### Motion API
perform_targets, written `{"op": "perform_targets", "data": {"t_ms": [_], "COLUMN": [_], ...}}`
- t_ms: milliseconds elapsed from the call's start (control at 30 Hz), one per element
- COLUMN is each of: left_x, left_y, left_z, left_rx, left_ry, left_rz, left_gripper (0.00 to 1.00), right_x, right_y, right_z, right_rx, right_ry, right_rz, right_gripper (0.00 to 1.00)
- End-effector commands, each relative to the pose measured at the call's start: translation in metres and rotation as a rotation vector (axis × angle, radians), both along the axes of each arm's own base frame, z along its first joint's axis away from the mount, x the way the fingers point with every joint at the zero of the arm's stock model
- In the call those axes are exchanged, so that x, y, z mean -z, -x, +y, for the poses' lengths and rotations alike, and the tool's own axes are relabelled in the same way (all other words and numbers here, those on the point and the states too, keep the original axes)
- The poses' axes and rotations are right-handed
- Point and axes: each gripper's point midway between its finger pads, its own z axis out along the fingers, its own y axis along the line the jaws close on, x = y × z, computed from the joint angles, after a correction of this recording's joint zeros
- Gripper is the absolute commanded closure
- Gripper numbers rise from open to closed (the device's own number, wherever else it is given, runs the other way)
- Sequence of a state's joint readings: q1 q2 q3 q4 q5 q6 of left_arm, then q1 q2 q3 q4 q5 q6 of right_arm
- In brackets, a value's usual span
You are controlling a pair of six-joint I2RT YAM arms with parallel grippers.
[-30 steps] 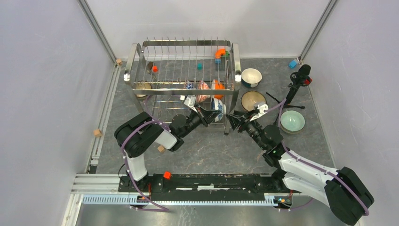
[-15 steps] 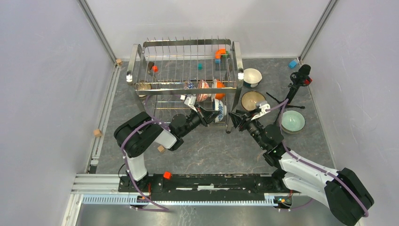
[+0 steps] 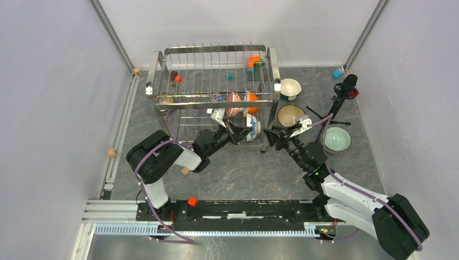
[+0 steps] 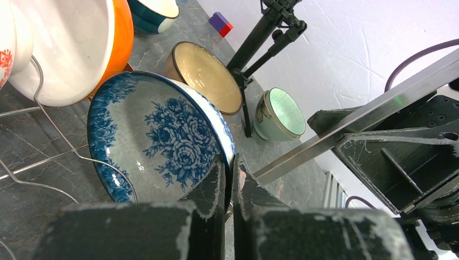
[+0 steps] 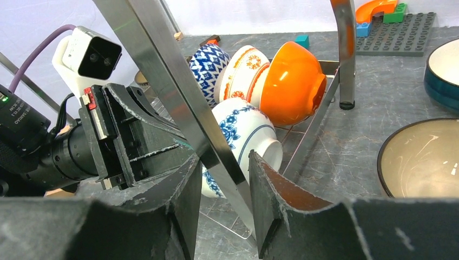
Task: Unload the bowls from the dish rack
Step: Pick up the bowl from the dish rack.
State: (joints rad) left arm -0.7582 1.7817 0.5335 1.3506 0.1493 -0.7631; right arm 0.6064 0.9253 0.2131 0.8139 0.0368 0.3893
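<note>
The chrome dish rack (image 3: 216, 50) stands at the back centre. On its lower tier a blue-floral bowl (image 4: 162, 135) leans on the wires, and my left gripper (image 4: 230, 162) is shut on its rim; both also show in the top view, the bowl (image 3: 253, 127) just right of the gripper (image 3: 242, 131). Behind it stand an orange bowl (image 5: 295, 86), a red-patterned bowl (image 5: 243, 67) and a blue-patterned bowl (image 5: 208, 62). My right gripper (image 5: 223, 162) has its jaws apart on either side of the rack's front right leg (image 5: 178, 97).
On the table right of the rack sit a teal-and-white bowl (image 3: 289, 88), a tan bowl with a dark outside (image 3: 290, 115) and a pale green bowl (image 3: 336, 139). A black stand (image 3: 341, 97) rises beside them. Another bowl (image 3: 165, 99) sits at the rack's left end. Small coloured blocks lie around.
The rack's top has shifted slightly to the right, its right end still just left of the teal-and-white bowl. Both grippers stay where they were.
</note>
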Motion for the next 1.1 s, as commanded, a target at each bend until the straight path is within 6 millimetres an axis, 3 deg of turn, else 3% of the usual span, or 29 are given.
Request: {"op": "perform_targets", "data": {"t_ms": [0, 467, 767, 1067], "left_x": [-0.105, -0.128, -0.122, -0.122], "left_y": [0.024, 0.033, 0.037, 0.052], "left_z": [0.003, 0.009, 0.014, 0.035], "left_rx": [0.082, 0.096, 0.091, 0.063], "left_ry": [0.25, 0.292, 0.289, 0.3], "left_rz": [-0.213, -0.247, -0.222, -0.212], "left_gripper": [0.98, 0.98, 0.98, 0.98], "right_x": [-0.006, -0.004, -0.007, -0.01], "right_y": [-0.014, -0.014, -0.012, -0.009], "right_z": [-0.017, -0.017, -0.018, -0.018], "right_rx": [0.094, 0.088, 0.077, 0.064], "right_ry": [-0.02, -0.019, -0.031, -0.022], "right_rz": [-0.015, -0.007, -0.012, -0.013], "right_gripper": [0.58, 0.57, 0.55, 0.5]}}
